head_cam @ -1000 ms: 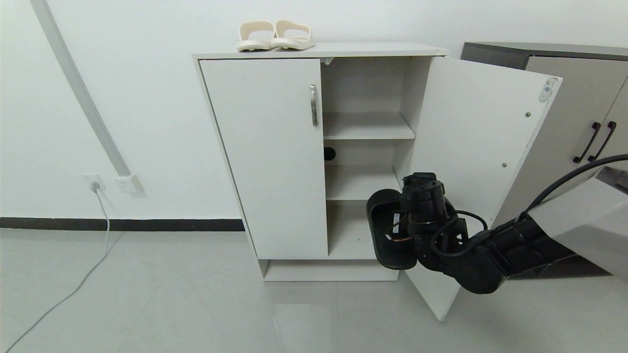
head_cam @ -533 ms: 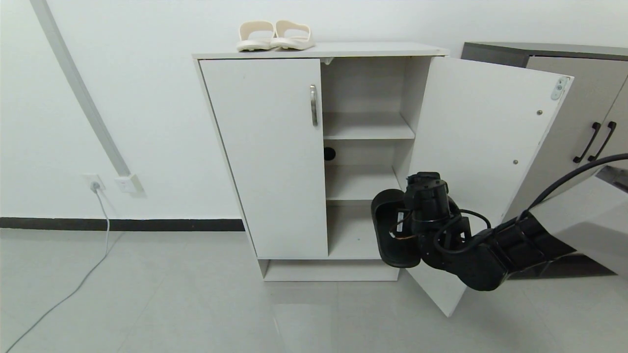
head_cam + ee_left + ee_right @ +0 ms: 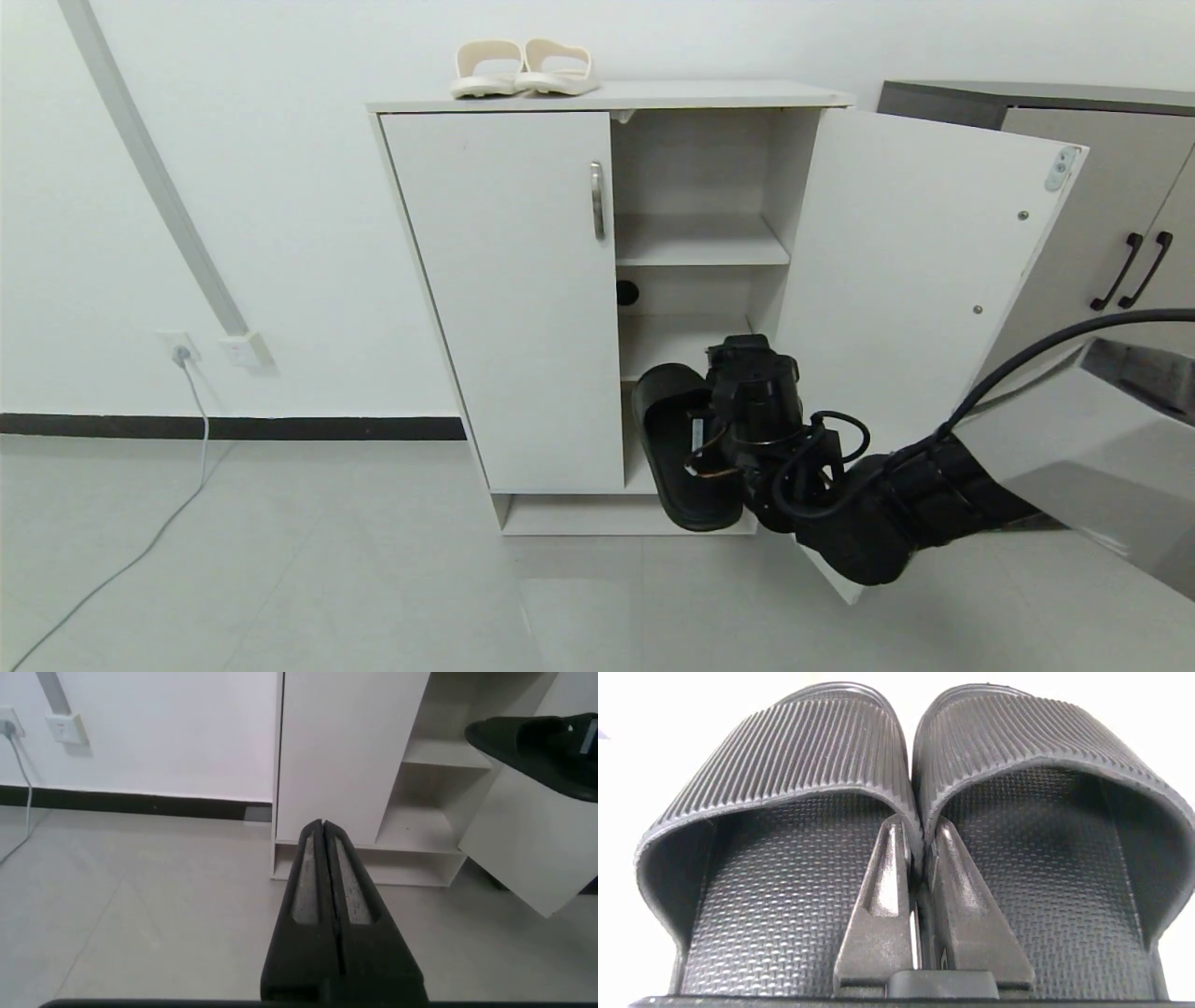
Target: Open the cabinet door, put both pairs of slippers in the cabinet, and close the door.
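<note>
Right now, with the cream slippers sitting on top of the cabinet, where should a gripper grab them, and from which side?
Probably pinch the two inner edges where the cream slippers touch, one finger inside each, coming from the front over the cabinet top. They lie side by side, pressed together near its front edge. The right gripper holds the black slippers this same way.

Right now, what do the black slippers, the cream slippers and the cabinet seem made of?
The black slippers look like matte rubber or foam: ribbed straps, dimpled footbeds. The cream slippers are probably similar moulded foam, smooth and one-piece. The cabinet seems white laminated board: flat, smooth panels, low sheen.
</note>
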Available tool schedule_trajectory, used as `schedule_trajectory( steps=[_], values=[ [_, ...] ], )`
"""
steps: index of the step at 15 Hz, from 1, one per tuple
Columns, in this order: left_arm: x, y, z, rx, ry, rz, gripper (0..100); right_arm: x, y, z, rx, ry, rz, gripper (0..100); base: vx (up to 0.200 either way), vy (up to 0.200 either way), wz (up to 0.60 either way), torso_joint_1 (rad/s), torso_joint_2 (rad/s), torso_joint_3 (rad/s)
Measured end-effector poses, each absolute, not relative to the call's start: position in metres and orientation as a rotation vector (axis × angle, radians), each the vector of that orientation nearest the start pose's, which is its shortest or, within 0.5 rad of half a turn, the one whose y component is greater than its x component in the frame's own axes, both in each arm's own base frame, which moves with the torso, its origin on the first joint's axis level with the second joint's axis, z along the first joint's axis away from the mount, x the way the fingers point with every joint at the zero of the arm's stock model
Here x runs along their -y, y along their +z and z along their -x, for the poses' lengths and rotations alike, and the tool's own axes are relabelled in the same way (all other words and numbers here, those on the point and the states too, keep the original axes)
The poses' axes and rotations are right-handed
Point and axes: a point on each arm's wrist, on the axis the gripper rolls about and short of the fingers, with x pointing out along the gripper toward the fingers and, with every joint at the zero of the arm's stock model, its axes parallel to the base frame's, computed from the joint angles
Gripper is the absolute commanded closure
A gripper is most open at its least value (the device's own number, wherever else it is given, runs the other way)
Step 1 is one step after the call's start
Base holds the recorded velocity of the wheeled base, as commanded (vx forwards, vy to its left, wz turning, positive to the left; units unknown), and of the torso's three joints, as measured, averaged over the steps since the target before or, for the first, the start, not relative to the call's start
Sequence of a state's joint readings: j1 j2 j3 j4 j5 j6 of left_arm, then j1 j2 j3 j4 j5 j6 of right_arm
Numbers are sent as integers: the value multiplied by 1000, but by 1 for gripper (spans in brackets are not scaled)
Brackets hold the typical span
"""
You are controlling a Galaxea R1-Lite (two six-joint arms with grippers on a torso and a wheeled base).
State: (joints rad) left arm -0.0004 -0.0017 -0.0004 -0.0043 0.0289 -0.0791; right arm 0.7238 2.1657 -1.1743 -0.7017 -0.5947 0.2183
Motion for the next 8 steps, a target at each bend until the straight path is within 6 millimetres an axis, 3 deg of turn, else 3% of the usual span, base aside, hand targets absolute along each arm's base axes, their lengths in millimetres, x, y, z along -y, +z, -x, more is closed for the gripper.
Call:
schedule_trajectory(
  steps=[4,8],
  values=[
    [-1,76,23,7,29,79,100,-285,100,-334,-249,114,-29,100,0,0,0,0,0,0],
    [-1,76,23,7,28,79,100,-287,90,-336,-263,111,-17,100,0,0,0,1,5,-159]
  ],
)
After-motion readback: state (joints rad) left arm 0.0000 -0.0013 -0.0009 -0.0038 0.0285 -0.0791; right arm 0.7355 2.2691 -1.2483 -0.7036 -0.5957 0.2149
